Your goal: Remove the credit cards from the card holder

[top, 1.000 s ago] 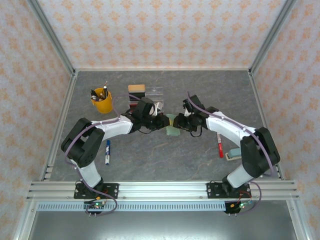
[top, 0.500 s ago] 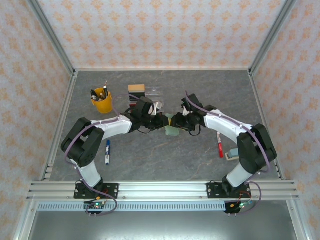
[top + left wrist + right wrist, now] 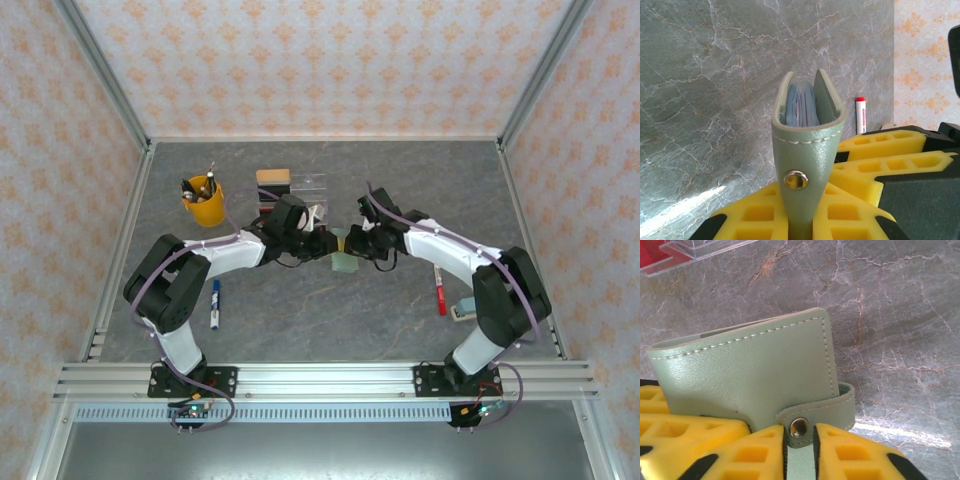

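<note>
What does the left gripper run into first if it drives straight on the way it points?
The card holder, which is clamped by its strap between the left gripper's fingers. Beyond it, the top view puts the right gripper almost head-on, gripping the same holder. How far to the side it sits is unclear.

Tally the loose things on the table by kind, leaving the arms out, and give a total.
card holder: 1
markers lying loose: 2, the blue marker and the red marker
yellow cup of pens: 1
clear tray: 1
tan block: 1
small pale item beside the red marker: 1
total: 7
</note>
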